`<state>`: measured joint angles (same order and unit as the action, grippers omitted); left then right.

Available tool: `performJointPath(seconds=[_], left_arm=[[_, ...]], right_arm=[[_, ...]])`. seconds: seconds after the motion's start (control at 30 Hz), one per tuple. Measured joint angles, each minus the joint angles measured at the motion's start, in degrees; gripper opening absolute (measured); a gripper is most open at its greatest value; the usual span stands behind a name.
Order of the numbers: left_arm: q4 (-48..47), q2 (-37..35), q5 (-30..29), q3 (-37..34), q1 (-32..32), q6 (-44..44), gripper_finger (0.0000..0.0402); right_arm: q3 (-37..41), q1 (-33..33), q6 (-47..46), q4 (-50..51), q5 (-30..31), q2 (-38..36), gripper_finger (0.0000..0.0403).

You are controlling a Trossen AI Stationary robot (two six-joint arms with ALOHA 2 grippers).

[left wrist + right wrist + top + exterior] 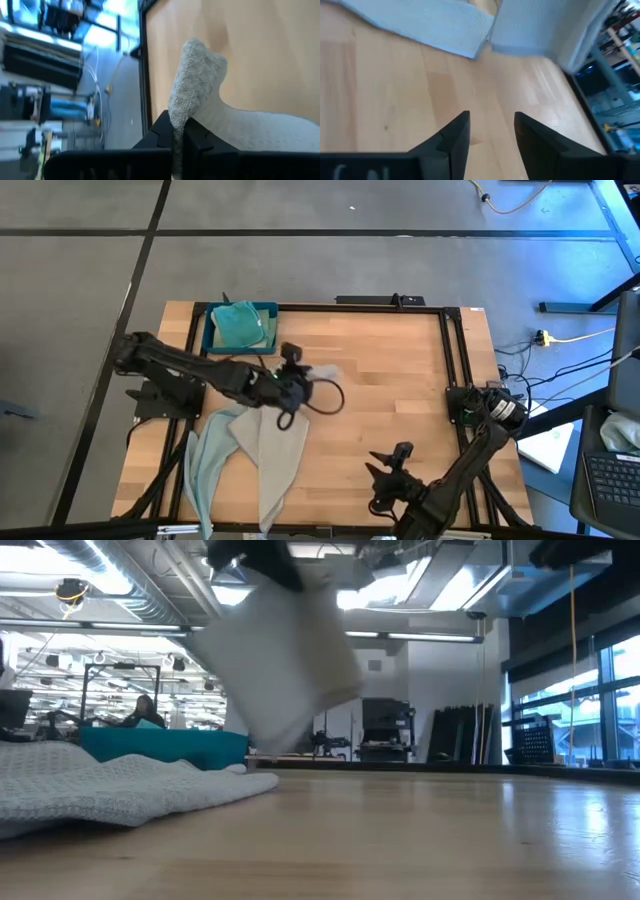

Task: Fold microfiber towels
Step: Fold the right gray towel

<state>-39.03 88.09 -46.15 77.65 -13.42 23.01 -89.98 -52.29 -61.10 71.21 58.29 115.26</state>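
My left gripper [298, 385] hangs over the middle of the table, shut on a light grey microfiber towel [290, 650] that shows blurred below it. Two more towels lie spread at the near left, a light grey one [272, 460] and a pale blue one [208, 465] beside it. A teal towel [238, 325] lies folded on the dark blue tray [272, 308] at the far left. My right gripper [383, 470] stands open near the front edge over bare wood, with nothing between its fingers [455, 135]. My left gripper pinches the grey towel between its two fingers, at a bunched part [176, 125]. A rounded lump of cloth [195, 75] sticks out past the fingertips. The fingers slant downward. The rest hangs below the gripper; whether its lower end [270, 745] touches the table I cannot tell.
A black metal frame [450, 360] runs along the table's far and right edges. The table's right half [400, 390] is bare wood. In the low view the lying grey towel [100, 790] fills the near left, with the tray [170, 748] behind it.
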Motion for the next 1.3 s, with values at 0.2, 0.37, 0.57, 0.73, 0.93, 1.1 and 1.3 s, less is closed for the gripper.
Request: performJointPath(seconds=[0.2,0.37,0.57,0.73,0.93,1.1,1.3], left_arm=[[-10.0,-4.5,0.3,0.0,3.8,-4.2,0.0],[-20.6,-5.9,3.0,0.0,9.5,-5.3,0.0],[-33.8,-5.8,17.4,0.0,12.9,-13.9,0.0],[-40.4,-7.4,18.0,0.0,10.8,-15.8,0.0],[-38.5,-10.3,3.9,0.0,14.0,-17.2,0.0],[-33.2,-10.3,0.8,-0.7,22.8,-17.4,0.0],[-22.3,-10.3,2.1,-6.2,33.6,-12.3,0.0]], right_arm=[[5.4,0.5,0.0,-1.1,5.0,0.0,0.0155],[9.7,1.7,-1.6,-1.2,8.1,0.0,0.0155],[14.4,2.5,-2.8,-1.1,8.9,0.0,0.0155],[17.4,3.0,-3.3,-1.2,12.5,0.0,0.0155],[19.5,4.4,-6.8,-1.1,15.5,0.0,0.0155],[19.9,5.3,-6.6,-1.4,15.8,0.0,0.0155],[19.9,5.4,-6.4,-2.7,15.5,0.0,0.0155]])
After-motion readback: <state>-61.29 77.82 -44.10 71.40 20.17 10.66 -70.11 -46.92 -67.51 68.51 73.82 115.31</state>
